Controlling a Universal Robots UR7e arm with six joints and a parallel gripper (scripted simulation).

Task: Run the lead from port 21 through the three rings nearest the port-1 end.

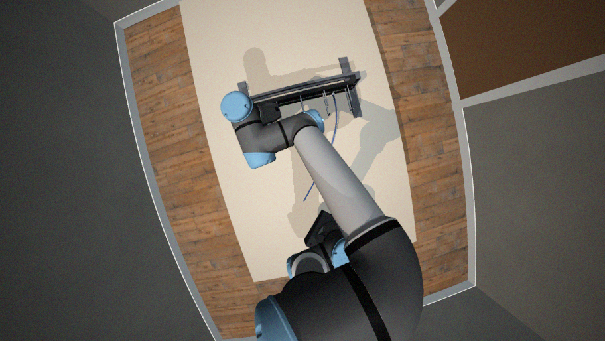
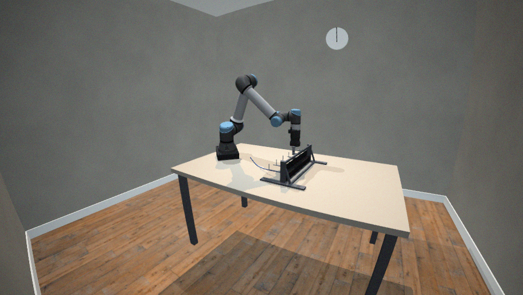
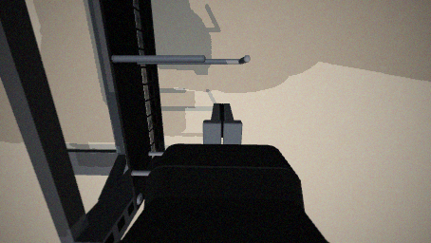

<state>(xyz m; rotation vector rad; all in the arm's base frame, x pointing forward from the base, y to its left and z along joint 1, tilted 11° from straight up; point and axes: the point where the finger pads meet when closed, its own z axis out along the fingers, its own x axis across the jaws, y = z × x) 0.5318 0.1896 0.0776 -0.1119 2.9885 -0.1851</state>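
Observation:
The blue lead (image 1: 336,120) (image 2: 260,166) leaves the panel's front near the high-number end, between two rings, and curves out over the table toward the robot base. The arm hides its middle in the top view; its free end shows beyond. It lies in none of the rings near the port-1 end that I can see. My gripper (image 3: 221,114) (image 2: 293,151) is shut and empty, pointing down in front of the panel near the port-1 end. A ring (image 3: 166,59) stands ahead of the fingers in the wrist view; parts of another are hidden by the gripper body.
The dark rack (image 1: 357,111) (image 2: 283,175) (image 3: 38,104) stands on the table (image 1: 224,50) (image 2: 347,186) on two feet. Other rings (image 1: 301,103) (image 1: 326,103) project from its front. The rack's top bar runs along the left of the wrist view.

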